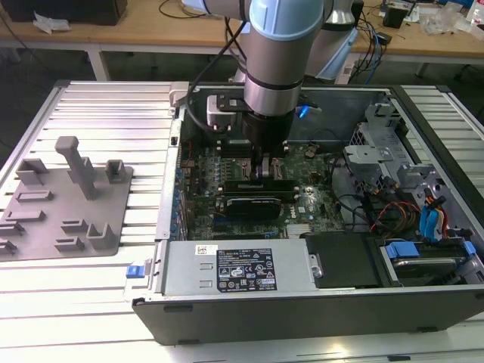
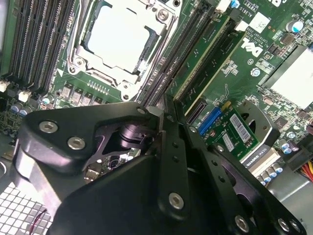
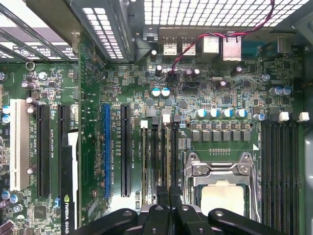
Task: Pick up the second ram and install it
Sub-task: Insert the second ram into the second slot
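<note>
My gripper [image 1: 264, 168] is low over the motherboard [image 1: 302, 204] inside the open computer case. Its black fingers [image 2: 172, 147] are pressed together, tips just above the memory slots [image 3: 159, 156] beside the CPU socket [image 3: 222, 181]. The second ram [image 3: 172, 156] appears edge-on, a thin dark strip in the slot that runs out from under the fingertips. I cannot tell whether the fingers touch it. In the second wrist view the gripper [image 2: 163, 111] sits at the near end of those slots [image 2: 188, 54].
A black expansion card [image 1: 255, 198] lies just in front of the gripper. Another bank of memory slots [image 3: 282, 161] flanks the socket's far side. The power supply [image 1: 234, 268] lines the case front, with drive bays and cables [image 1: 408, 219] at the exterior view's right. A grey fixture plate [image 1: 64, 204] sits at its left.
</note>
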Controlling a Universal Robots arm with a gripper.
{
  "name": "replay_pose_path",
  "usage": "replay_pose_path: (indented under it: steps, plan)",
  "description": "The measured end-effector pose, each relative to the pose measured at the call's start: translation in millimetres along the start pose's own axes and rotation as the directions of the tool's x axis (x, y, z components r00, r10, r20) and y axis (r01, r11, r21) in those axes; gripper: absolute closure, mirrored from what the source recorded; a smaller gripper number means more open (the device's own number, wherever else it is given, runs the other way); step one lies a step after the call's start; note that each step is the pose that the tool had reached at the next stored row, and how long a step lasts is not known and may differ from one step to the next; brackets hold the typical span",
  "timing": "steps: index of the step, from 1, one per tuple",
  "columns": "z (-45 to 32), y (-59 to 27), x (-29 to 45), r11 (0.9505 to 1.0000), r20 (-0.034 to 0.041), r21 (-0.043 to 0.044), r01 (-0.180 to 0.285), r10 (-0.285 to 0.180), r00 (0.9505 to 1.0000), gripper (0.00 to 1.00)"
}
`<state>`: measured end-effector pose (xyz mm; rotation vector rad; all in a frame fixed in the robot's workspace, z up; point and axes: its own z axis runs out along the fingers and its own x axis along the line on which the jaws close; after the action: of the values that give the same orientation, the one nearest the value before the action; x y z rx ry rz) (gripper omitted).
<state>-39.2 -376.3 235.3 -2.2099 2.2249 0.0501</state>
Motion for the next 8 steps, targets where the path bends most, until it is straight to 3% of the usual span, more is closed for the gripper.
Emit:
replay_pose_path:
  steps: [8]
  plan:
    - [2.7, 0.0, 0.1, 1.0, 0.0001, 0.0001, 0.0, 0.0, 1.0, 0.91]
